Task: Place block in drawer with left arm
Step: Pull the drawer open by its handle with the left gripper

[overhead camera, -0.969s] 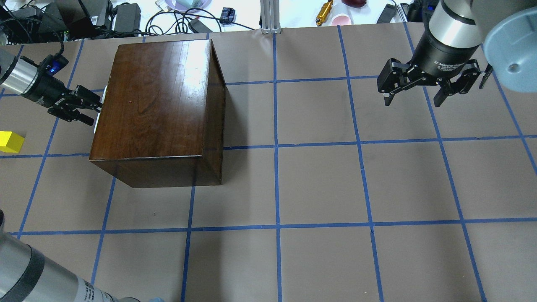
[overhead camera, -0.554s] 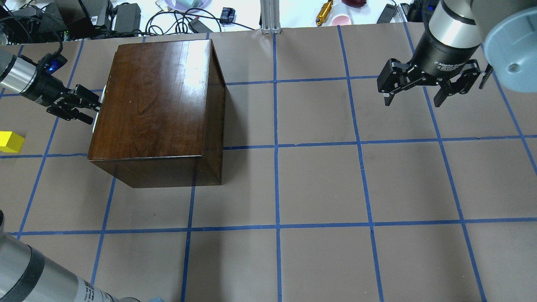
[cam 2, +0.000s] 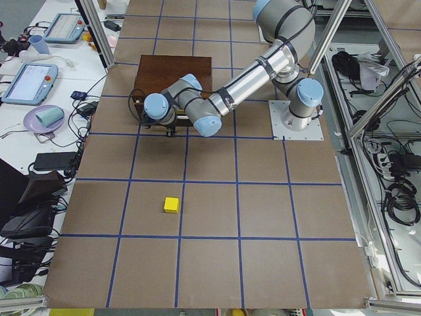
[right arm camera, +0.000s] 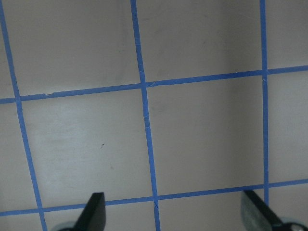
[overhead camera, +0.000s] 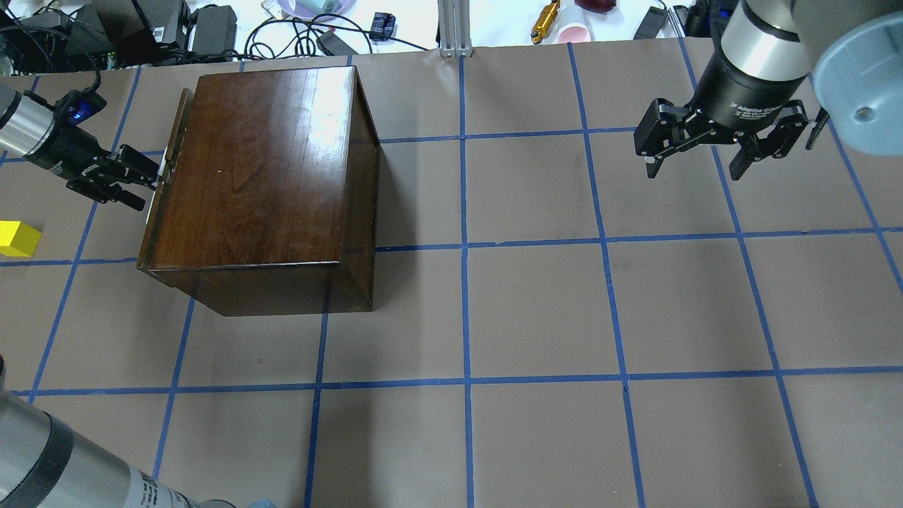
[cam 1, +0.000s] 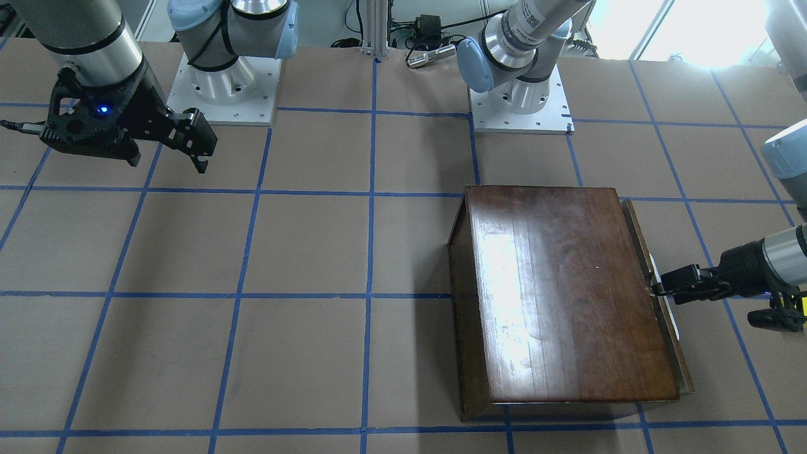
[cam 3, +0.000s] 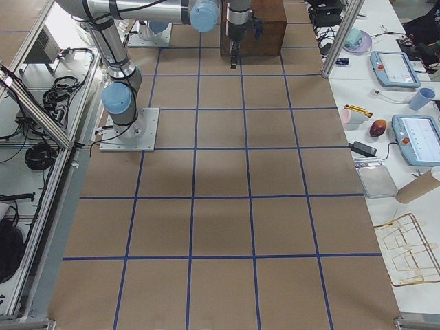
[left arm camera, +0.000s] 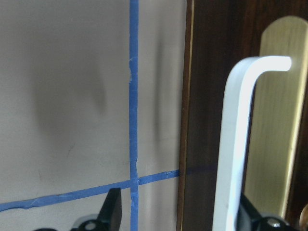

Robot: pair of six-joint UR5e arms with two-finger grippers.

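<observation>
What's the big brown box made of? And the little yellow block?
The box looks like dark varnished wood: grain lines and a shiny glare show. The block is plain matte yellow, maybe painted wood or plastic; I cannot tell which.

The wooden box (overhead camera: pixel 261 190) stands on the table (overhead camera: pixel 536 310) in the robot's left half, toward the far edge. Its drawer (cam 1: pixel 681 366) juts slightly from the box's left side. The left gripper (overhead camera: pixel 134 176) is at that front, the handle (left arm camera: pixel 231 144) between its fingers. The block (overhead camera: pixel 17 238) lies further left, apart from both. The right gripper (overhead camera: pixel 705 152) hangs well to the right.
</observation>
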